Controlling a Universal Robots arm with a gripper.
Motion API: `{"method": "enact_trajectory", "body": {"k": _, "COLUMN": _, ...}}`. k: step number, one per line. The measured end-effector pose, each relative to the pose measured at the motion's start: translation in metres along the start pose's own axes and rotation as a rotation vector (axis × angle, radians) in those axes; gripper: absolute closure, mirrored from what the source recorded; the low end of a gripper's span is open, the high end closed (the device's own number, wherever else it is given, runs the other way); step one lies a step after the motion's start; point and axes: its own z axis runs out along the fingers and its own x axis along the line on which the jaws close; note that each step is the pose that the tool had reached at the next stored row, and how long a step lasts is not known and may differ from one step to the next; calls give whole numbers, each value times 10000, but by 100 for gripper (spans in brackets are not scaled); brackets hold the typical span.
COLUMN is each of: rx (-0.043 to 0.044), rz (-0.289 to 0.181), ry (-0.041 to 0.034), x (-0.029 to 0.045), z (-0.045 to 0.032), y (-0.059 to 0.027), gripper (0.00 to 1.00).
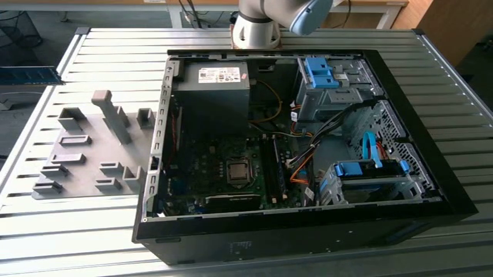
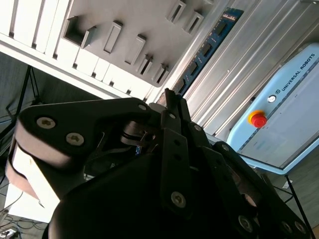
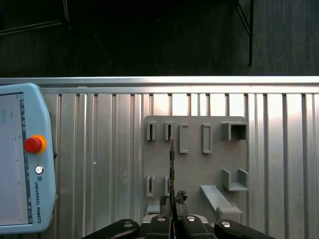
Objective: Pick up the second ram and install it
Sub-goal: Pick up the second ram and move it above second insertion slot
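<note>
- Black metal two-finger claw (image 3: 172, 204) is closed down to a sliver, pinching near the middle of the long thin blue circuit-board ram stick (image 2: 209, 47). The rest of the stick juts out on both sides of the fingertips and is seen edge-on in the first wrist view.
- Ram is held in the air clear of the flat grey plastic fixture plate with raised slots (image 3: 199, 167), touching none of its slots. In the exterior view the ram hangs on the side of the plate away from the open black metal computer case (image 1: 308, 236).
- Pale blue teach pendant with red button (image 3: 22, 159) sits off to one side of the plate, well apart from the ram.
- Handling guess: light, stiff and brittle. Chips and contact edge look fragile, flat faces probably slick. Best taken by a short end or the bare long edges, with a gentle squeeze and no twisting.
</note>
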Motion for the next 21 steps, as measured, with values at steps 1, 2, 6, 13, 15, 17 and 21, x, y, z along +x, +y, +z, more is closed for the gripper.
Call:
{"method": "enact_trajectory", "body": {"k": 1, "rx": 0, "rz": 0, "ry": 0, "x": 0, "z": 0, "y": -20, "gripper": 86}}
{"method": "enact_trajectory", "body": {"k": 2, "rx": 0, "rz": -1, "ry": 0, "x": 0, "z": -1, "y": -40, "gripper": 86}}
{"method": "enact_trajectory", "body": {"k": 6, "rx": 0, "rz": 0, "ry": 0, "x": -1, "z": -3, "y": -106, "gripper": 86}}
{"method": "enact_trajectory", "body": {"k": 13, "rx": 0, "rz": 0, "ry": 0, "x": -3, "z": -7, "y": -262, "gripper": 86}}
{"method": "enact_trajectory", "body": {"k": 15, "rx": -1, "rz": -1, "ry": 1, "x": -3, "z": -9, "y": -320, "gripper": 86}}
{"method": "enact_trajectory", "body": {"k": 17, "rx": 0, "rz": 0, "ry": 0, "x": -4, "z": -10, "y": -379, "gripper": 86}}
{"method": "enact_trajectory", "body": {"k": 21, "rx": 0, "rz": 0, "ry": 0, "x": -5, "z": -13, "y": -494, "gripper": 86}}
